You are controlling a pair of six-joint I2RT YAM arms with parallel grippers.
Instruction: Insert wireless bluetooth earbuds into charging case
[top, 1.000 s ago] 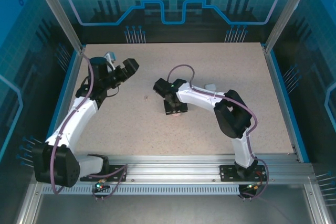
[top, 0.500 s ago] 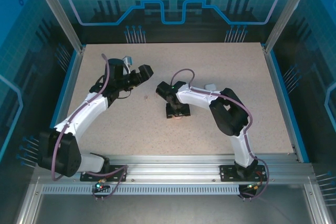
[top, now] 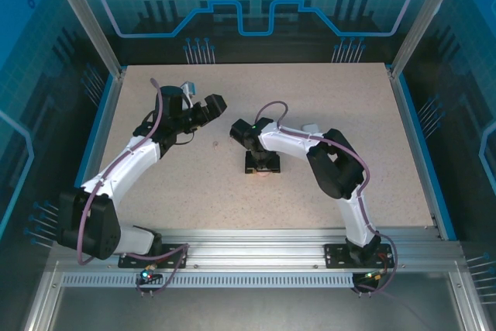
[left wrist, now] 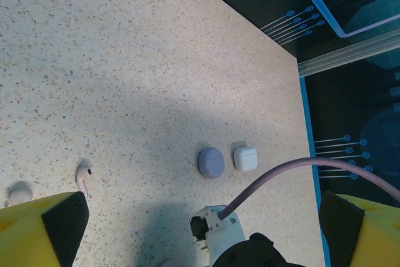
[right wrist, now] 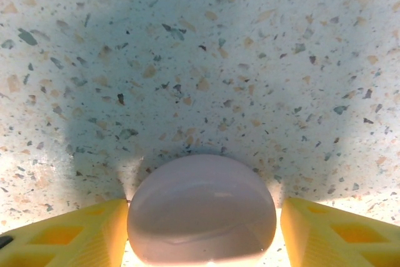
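Fetching stage: my left gripper (top: 215,105) hangs wide open near the pale pink earbud (left wrist: 83,176) on the table (left wrist: 125,60), my right gripper (right wrist: 203,232) straddles the pink case (right wrist: 201,207), grip uncertain; next, a fine, centred pinch on the bud.

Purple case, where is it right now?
In the left wrist view the purple case lies on the tabletop right of centre, close beside the white case on its right.

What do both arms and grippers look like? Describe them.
Both arms have white links and black joint housings: the left arm, the right arm. A mauve cable loops along each. The left gripper and right gripper look black from above; their fingers are yellow, the left's with black pads.
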